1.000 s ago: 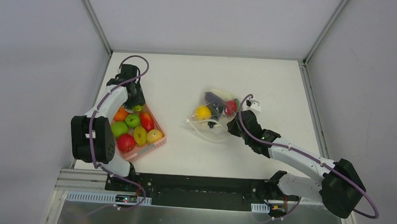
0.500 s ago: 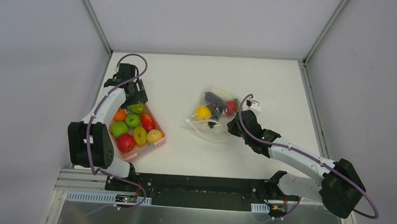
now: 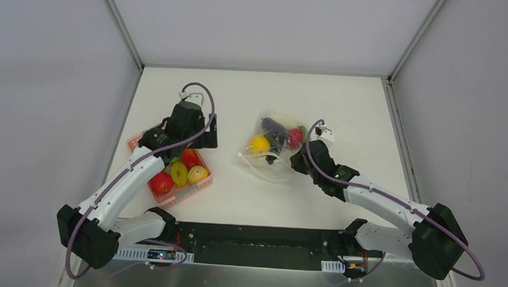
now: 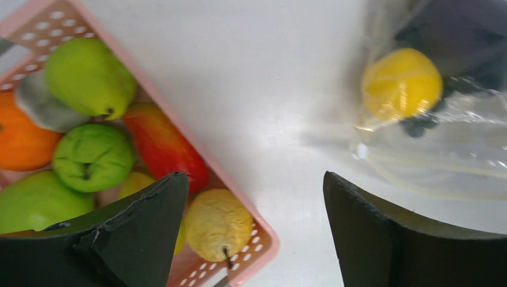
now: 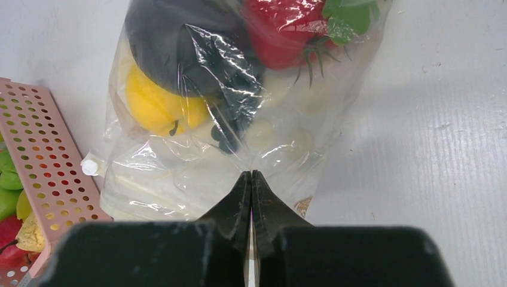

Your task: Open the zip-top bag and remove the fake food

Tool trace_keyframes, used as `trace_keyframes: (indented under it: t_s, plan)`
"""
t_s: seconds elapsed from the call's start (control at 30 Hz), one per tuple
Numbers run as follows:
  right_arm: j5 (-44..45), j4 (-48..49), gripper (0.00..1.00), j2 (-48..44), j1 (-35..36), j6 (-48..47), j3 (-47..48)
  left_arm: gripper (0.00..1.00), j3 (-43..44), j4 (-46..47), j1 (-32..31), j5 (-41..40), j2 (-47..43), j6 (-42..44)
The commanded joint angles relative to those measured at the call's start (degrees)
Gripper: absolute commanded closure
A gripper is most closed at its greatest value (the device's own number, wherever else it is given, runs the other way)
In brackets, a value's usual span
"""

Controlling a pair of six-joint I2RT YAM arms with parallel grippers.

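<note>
End effector, left [image 4: 251, 186], released and wide, has swung off the pink basket [image 4: 36, 15] toward the zip-top bag [image 3: 273, 158] mid-desk [image 3: 240, 98], which your right end effector [image 5: 252, 177] keeps clenched; fake food [image 3: 260, 144] remains inside, so taking out a piece is likely next.

A pink perforated plastic basket [image 4: 263, 238] is holding green apples [image 4: 92, 156], a red apple [image 4: 166, 148], a yellowish pear [image 4: 218, 220] and seemingly an orange [image 4: 21, 142].
</note>
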Motion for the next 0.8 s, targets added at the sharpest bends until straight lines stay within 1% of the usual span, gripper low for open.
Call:
trace_keyframes:
  t_s: [0.0,0.07,0.17,0.37,0.53,0.63,0.77]
  plan:
    - [-0.9,0.3,1.0,-0.2,-0.3,0.3,3.4,0.14,-6.0,6.2,-8.1,1.0,-5.7,-5.8]
    - [-1.7,0.2,1.0,-0.2,-0.3,0.0,3.9,0.15,-8.6,10.8,-12.8,1.0,-7.3,-7.8]
    - [-2.7,0.2,1.0,0.2,-0.3,-0.2,4.7,0.17,-11.0,16.0,-19.1,-0.9,-7.0,-8.3]
    - [-3.9,0.5,1.0,0.6,-0.3,0.4,5.6,0.19,-11.8,25.1,-29.6,-2.8,-0.9,-5.4]
    - [-4.6,0.5,1.0,0.6,-0.3,1.1,5.8,0.19,-10.6,29.9,-35.7,-4.3,6.4,-0.9]
    - [-5.1,0.6,1.0,0.5,-0.3,1.8,5.8,0.2,-9.9,33.2,-39.2,-7.4,11.1,3.5]
    - [-6.0,0.9,1.0,0.6,-0.3,2.7,5.7,0.21,-8.0,35.0,-40.6,-10.4,17.5,4.4]
